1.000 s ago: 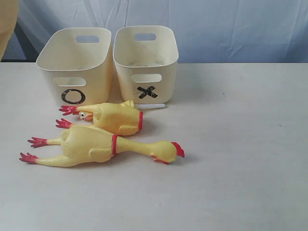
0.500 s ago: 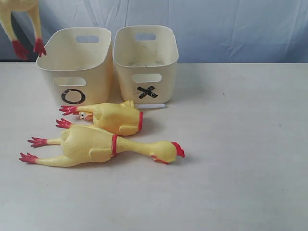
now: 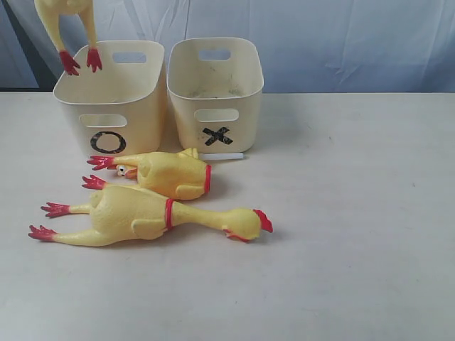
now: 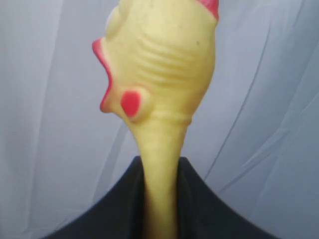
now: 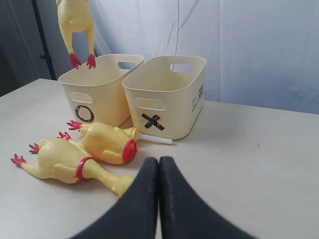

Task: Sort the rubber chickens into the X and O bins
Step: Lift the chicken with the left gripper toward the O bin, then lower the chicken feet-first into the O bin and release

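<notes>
The held chicken [image 3: 62, 18] hangs feet-down over the left rim of the O bin [image 3: 138, 121], its neck pinched between the left fingers [image 4: 112, 204]. The right fingers [image 5: 139, 199] are pressed together and empty. A long chicken [image 3: 135, 217] and a short chicken [image 3: 170, 174] lie on the table [image 3: 355, 249]. Recommended: centre the feet over the opening, lower, then release.

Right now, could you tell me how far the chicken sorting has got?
Done: nothing yet; no chicken shows in the O bin or X bin. In hand: the left gripper holds a third chicken by the neck, feet hanging over the O bin's rim. Left: dropping it, then the long chicken and short chicken lying on the table. The right gripper is shut, empty.
</notes>
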Robot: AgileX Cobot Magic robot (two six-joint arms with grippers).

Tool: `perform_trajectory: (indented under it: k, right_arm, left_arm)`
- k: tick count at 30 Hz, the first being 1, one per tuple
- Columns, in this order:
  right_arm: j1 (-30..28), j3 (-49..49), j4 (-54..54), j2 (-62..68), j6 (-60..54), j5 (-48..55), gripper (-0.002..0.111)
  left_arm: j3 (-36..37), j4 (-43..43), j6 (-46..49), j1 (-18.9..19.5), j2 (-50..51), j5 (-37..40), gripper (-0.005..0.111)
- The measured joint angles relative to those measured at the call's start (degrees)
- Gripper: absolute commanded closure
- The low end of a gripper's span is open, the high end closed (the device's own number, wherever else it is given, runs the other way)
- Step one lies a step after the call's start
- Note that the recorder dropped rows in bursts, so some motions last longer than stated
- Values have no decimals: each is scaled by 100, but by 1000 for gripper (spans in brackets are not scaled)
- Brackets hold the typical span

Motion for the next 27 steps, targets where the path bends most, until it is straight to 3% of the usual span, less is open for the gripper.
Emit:
perform_trajectory:
  k: [8, 20, 27]
  right_arm:
    - [0, 0, 0, 0, 0, 0, 108]
    - [0, 0, 0, 0, 0, 10, 108]
    - [0, 0, 0, 0, 0, 10, 108]
  left_arm:
    - [-283, -3, -27, 47, 628, 366, 107]
    - [-316, -3, -1531, 47, 1376, 619, 107]
    - [-316, -3, -1748, 8, 1633, 772, 107]
